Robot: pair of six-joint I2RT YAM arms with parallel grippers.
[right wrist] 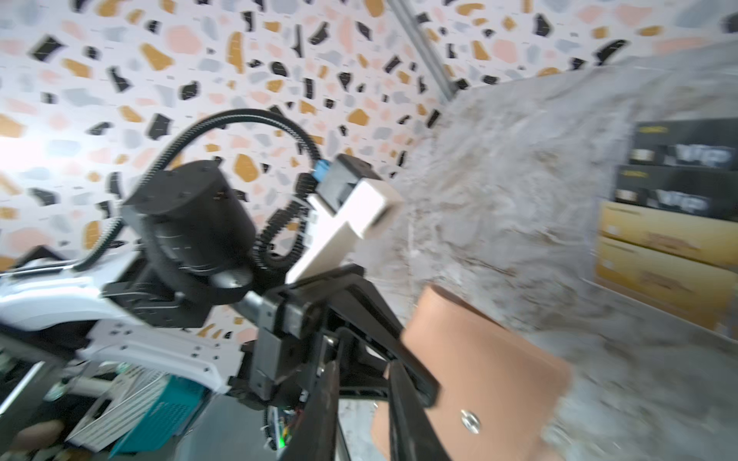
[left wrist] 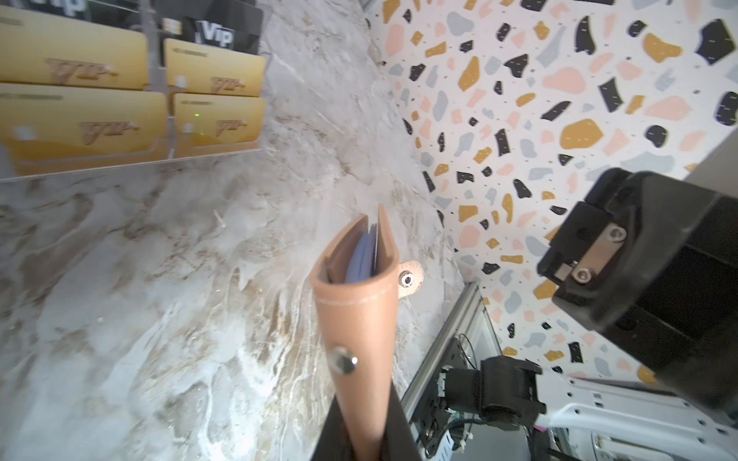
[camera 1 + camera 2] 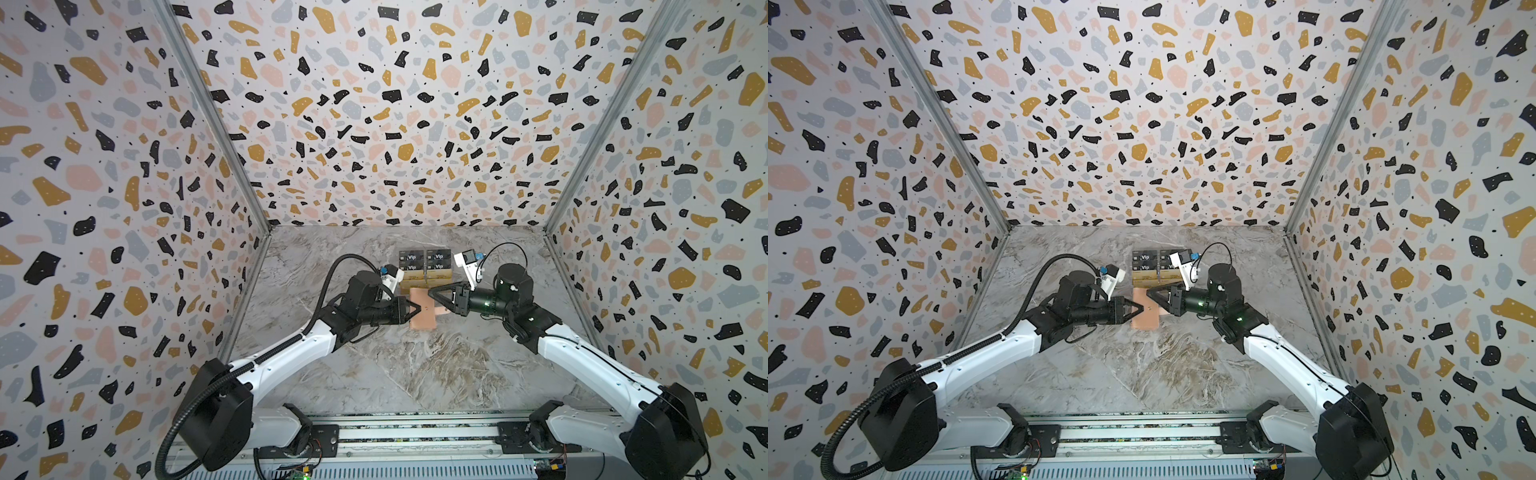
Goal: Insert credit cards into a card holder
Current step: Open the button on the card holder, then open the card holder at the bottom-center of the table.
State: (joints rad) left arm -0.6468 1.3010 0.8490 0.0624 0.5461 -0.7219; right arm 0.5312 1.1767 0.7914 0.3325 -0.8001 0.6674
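While the left gripper (image 3: 418, 308) pinches the card holder (image 3: 424, 319) by its left side, right gripper (image 3: 431, 291) just beside its far right corner, jaws too blurry to tell.

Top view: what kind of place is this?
Likely a robot test booth: speckled walls enclose a marble-look table, and a left arm and right arm sit on a metal rail.

Left tool (image 1: 415, 363) grips one edge of the salmon-pink card holder (image 1: 491, 371). Right tool (image 1: 363, 383), fingers apart, is alongside. Blurred gold credit cards (image 1: 663, 279) stand behind on the marble tabletop (image 1: 499, 199).
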